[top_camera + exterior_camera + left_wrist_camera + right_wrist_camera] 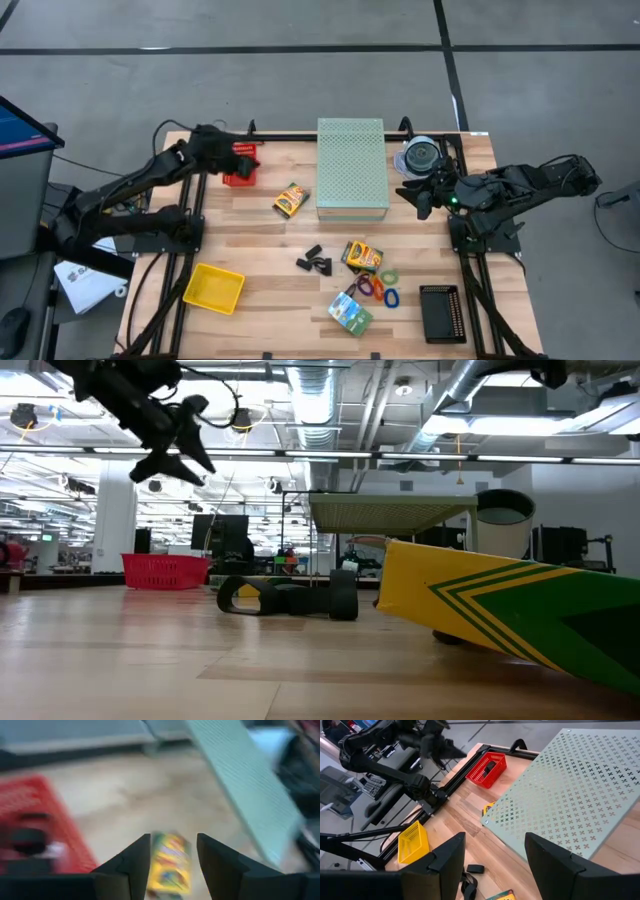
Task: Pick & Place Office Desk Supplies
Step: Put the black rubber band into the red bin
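We saw the left gripper (243, 158) raised above the red basket (239, 177) at the far left of the table (260, 235), its fingers (135, 857) parted and holding nothing. Through that gap, in the left wrist view, lay 1 small yellow box (171, 865), down on the wood and apart from the fingers. In the high view that box (290, 200) sat between the red basket and the pale green perforated box (351, 168), just beside the latter's left edge.

The right gripper (420, 196) hung off the perforated box's right side, near the clear disc spindle (422, 155), its fingers (445, 860) half open and empty.

The other supplies lay toward the near half: black looped straps (315, 263) at the centre, a second yellow box (361, 256) just to their right, coloured elastic loops (378, 287) below it, and a green-blue packet (350, 312) near the front edge. A yellow bin (213, 288) stood at the near left and a black tray (440, 312) at the near right. Bare wood lay between the red basket and the yellow bin.
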You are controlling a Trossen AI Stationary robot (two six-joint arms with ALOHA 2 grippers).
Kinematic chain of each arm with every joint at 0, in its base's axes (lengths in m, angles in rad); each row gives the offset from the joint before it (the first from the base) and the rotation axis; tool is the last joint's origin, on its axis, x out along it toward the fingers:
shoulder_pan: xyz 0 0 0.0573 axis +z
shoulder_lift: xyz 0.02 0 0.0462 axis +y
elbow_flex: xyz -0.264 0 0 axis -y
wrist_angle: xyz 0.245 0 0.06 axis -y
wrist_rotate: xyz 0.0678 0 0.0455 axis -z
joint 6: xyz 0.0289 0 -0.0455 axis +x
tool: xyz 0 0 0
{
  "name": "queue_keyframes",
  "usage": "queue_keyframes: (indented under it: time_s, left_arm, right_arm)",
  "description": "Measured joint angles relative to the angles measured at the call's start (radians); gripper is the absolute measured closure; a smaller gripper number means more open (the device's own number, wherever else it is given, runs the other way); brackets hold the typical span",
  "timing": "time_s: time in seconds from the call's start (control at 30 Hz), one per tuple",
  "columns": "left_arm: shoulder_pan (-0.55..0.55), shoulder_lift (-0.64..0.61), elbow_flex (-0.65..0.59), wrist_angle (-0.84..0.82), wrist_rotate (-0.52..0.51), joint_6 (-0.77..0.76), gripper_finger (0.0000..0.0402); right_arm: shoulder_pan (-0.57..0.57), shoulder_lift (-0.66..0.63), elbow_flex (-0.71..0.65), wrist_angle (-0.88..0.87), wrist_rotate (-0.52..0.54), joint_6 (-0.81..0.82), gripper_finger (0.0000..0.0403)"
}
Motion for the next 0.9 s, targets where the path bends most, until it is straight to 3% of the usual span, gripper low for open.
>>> queue_keyframes:
  time_s: [0.1, 0.2, 0.37, 0.57, 0.73, 0.9]
  left_arm:
    - [-0.107, 0.005, 0.0, 0.045, 0.227, 0.075, 0.0255]
    - [-0.296, 0.019, 0.0, 0.074, 0.282, 0.142, 0.0257]
    - [-0.608, 0.093, 0.0, 0.082, 0.108, 0.206, 0.0245]
    - [-0.878, 0.288, 0.0, 0.178, -0.097, 0.264, 0.0224]
    - [-0.97, 0.465, 0.032, 0.244, -0.224, 0.341, 0.0205]
    - [-0.967, 0.591, 0.042, 0.398, -0.251, 0.384, 0.0199]
  right_arm:
    - [0.0, 0.0, 0.0, 0.0, 0.002, 0.0, 0.0201]
    - [0.0, 0.0, 0.0, 0.0, 0.003, -0.003, 0.0201]
    - [0.0, 0.0, 0.0, -0.003, 0.003, -0.008, 0.0201]
    - [0.0, 0.0, 0.0, -0.003, 0.004, -0.011, 0.0201]
    - [0.001, 0.0, 0.0, -0.003, 0.003, -0.004, 0.0201]
    - [0.001, 0.0, 0.0, -0.003, 0.003, -0.003, 0.0201]
